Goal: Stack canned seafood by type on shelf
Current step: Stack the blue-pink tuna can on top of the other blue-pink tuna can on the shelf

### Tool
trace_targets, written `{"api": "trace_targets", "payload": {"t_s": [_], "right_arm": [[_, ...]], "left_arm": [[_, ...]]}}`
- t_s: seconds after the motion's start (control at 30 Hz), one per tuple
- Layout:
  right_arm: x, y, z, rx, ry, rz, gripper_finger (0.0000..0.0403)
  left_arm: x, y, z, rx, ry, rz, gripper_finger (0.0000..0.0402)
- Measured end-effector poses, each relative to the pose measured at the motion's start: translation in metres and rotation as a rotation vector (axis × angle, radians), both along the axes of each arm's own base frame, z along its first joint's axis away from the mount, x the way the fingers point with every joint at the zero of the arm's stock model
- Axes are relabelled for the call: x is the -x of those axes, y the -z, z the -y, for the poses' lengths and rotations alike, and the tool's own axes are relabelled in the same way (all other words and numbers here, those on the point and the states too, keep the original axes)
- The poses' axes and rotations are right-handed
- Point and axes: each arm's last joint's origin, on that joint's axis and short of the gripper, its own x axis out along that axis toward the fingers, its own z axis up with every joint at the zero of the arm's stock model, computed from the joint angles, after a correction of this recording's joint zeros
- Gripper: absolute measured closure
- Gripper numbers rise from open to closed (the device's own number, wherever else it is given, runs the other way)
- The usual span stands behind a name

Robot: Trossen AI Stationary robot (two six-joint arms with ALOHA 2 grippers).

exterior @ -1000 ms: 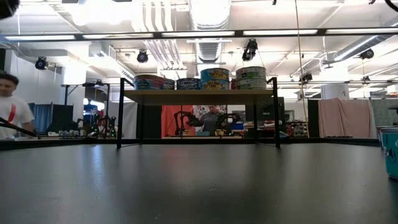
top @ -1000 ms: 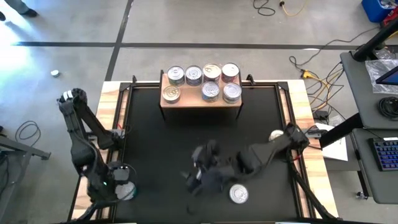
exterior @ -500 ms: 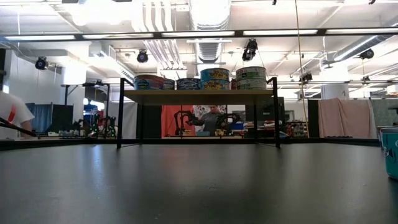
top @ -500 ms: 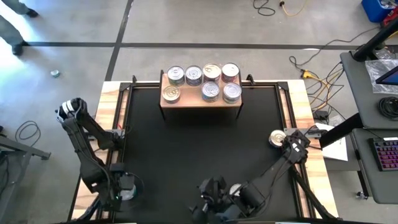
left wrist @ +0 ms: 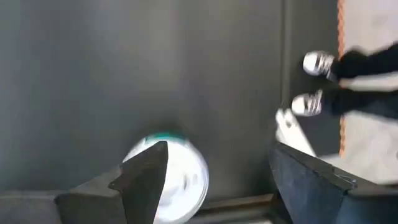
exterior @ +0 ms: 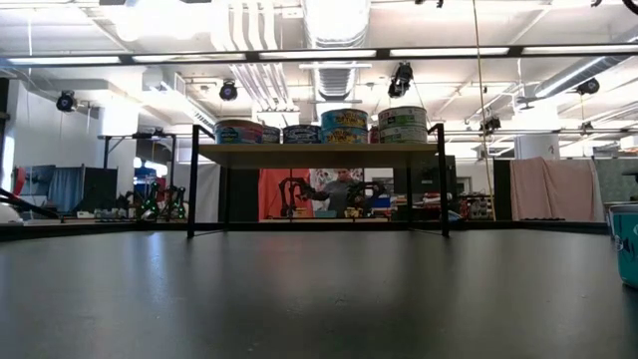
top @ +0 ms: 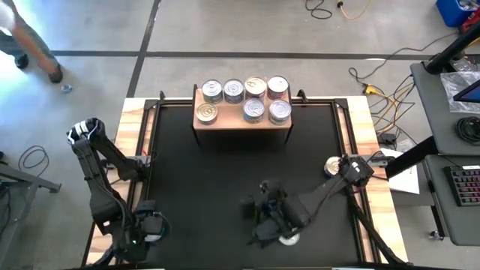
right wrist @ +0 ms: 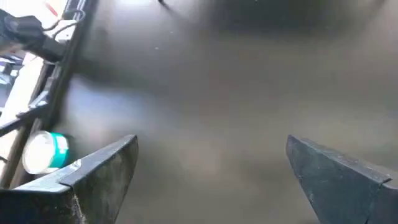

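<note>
Swinging back over the black mat (top: pixel 225 187), the right tool (top: pixel 264 221) now hangs spread wide above a silver-lidded tin (top: pixel 289 238) near the mat's front edge, apparently its next pick. At the mat's front-left corner the left tool (left wrist: pixel 214 171) narrows around a teal-banded tin (left wrist: pixel 171 180), not yet clenched. Seven tins crowd the shelf (top: pixel 241 120) at the mat's far edge.

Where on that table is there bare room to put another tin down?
The black mat lies bare between the shelf and the arms. The shelf's front row has a gap between its first tin and the next. Its back row is full.
</note>
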Motion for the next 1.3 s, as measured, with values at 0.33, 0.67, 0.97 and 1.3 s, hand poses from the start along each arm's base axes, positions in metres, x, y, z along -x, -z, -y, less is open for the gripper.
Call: {"api": "trace_targets", "payload": {"t_s": [0.33, 0.67, 0.97, 1.3], "right_arm": [[-0.027, -0.003, 0.080, -0.178, -0.121, -0.249, 0.0003], [-0.031, 0.001, 0.100, -0.331, -0.205, -0.346, 0.0003], [-0.010, 0.015, 0.126, -0.419, -0.243, -0.469, 0.0003], [0.014, 0.037, 0.138, -0.448, -0.165, -0.487, 0.0009]], "left_arm": [[0.016, -0.020, 0.017, 0.012, 0.068, 0.133, 0.0152], [0.018, -0.053, 0.027, 0.029, 0.109, 0.394, 0.0165], [0.021, -0.065, 0.011, -0.129, 0.220, 0.371, 0.0231], [-0.001, -0.079, -0.012, -0.185, 0.133, 0.636, 0.0348]]}}
